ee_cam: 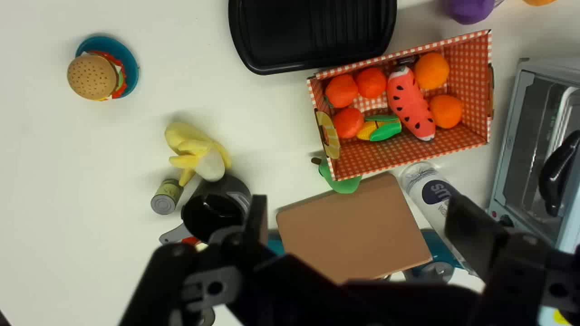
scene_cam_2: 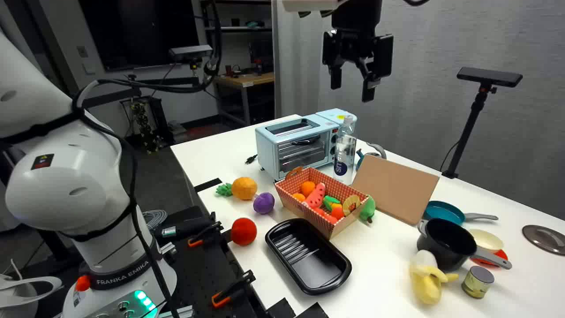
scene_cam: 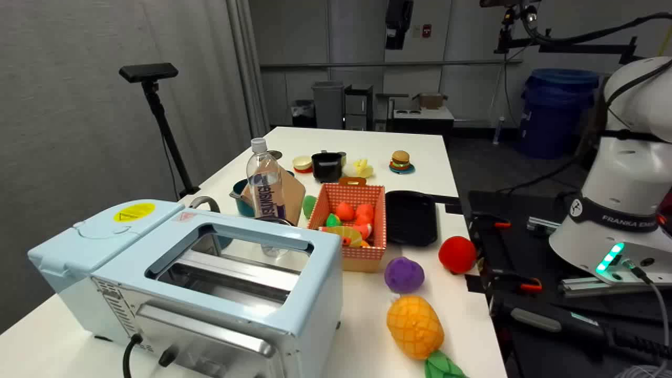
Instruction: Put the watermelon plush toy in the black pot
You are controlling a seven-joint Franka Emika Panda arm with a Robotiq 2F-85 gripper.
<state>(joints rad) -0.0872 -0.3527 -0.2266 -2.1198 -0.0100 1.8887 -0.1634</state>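
Observation:
The watermelon plush toy (ee_cam: 410, 104) is a red slice with black seeds. It lies among other toy fruits in the red-checkered basket (ee_cam: 469, 93). It also shows in an exterior view (scene_cam_2: 315, 196). The black pot (ee_cam: 213, 210) stands upright near a peeled banana toy (ee_cam: 195, 149). The pot shows in both exterior views (scene_cam: 326, 168) (scene_cam_2: 443, 243); its inside looks dark. My gripper (scene_cam_2: 352, 85) is open and empty, high above the table. In the wrist view its fingers (ee_cam: 362, 222) spread apart over the brown board, with the basket farther up and the pot beyond the left finger.
A tall water bottle (scene_cam_2: 344, 157) and a tilted brown board (scene_cam_2: 395, 190) stand beside the basket. A blue toaster oven (scene_cam_2: 304, 141) is behind them. A black tray (scene_cam_2: 313, 256) lies in front of the basket. A can (scene_cam_2: 478, 282) stands near the pot's handle.

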